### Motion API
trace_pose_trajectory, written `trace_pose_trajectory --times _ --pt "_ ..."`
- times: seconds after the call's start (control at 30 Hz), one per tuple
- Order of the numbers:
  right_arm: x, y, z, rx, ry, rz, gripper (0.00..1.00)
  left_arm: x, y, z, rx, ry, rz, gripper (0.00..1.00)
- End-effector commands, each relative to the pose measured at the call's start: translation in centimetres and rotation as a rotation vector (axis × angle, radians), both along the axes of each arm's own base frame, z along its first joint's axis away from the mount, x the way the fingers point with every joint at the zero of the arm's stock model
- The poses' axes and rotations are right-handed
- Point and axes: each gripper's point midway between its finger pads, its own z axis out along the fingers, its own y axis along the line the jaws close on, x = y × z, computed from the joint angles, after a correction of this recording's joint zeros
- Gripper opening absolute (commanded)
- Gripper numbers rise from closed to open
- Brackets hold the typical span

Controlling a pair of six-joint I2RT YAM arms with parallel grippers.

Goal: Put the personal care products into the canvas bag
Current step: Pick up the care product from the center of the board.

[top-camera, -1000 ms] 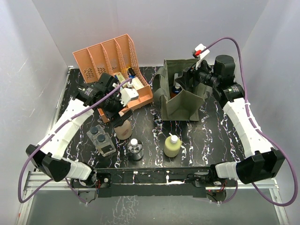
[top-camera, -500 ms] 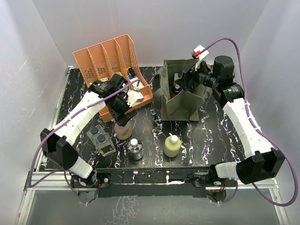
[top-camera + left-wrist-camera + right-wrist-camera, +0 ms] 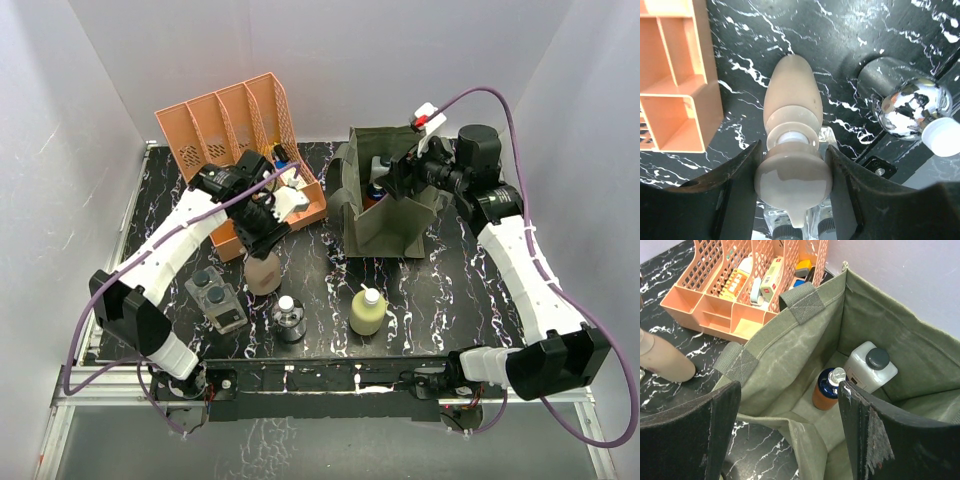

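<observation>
The tan pump bottle [image 3: 265, 272] stands on the black marble table [image 3: 450, 280]. My left gripper [image 3: 792, 175] is over it, its fingers pressed to both sides of the pump head. My right gripper [image 3: 790, 425] hangs open over the mouth of the olive canvas bag [image 3: 790, 360], holding nothing. Inside the bag stand the orange-and-blue pump bottle [image 3: 827, 387] and the white bottle [image 3: 867, 367]. On the table in front are the yellow white-capped bottle [image 3: 367, 311], the small silver round bottle [image 3: 912, 105] and the clear twin pack [image 3: 216, 298].
A salmon-orange slotted rack [image 3: 215, 125] with small boxes and tubes stands at the back left, close behind the left gripper. White walls enclose the table on three sides. The bag [image 3: 390, 225] stands at the back centre-right.
The left arm swung right and down onto the tan pump bottle, and its fingers narrowed around the pump head. The right gripper stayed over the bag and shifted only slightly.
</observation>
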Motion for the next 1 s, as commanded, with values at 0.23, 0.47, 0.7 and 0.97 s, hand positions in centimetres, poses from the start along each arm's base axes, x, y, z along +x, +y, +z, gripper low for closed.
trace_pose_trajectory --times 0.23,0.47,0.7,0.97 --pt "-3.1 -1.0 0.9 -0.183 -0.091 0.1 0.85 2.6 -2.2 14.4 -0.252 -0.334 0.017 0.0" --pt "-2.0 -3.0 -0.7 -0.315 -0.066 0.045 0.86 5.4 -4.5 22.8 -0.426 -0.527 0.048 0.0" --pt "-1.4 -3.3 -4.2 -0.403 -0.008 0.102 0.85 7.8 -7.7 28.0 -0.615 -0.642 0.039 0.0" --pt "-1.8 -2.0 -5.3 -0.377 0.066 0.196 0.57 8.4 -11.4 34.2 -0.893 -0.788 -0.053 0.0"
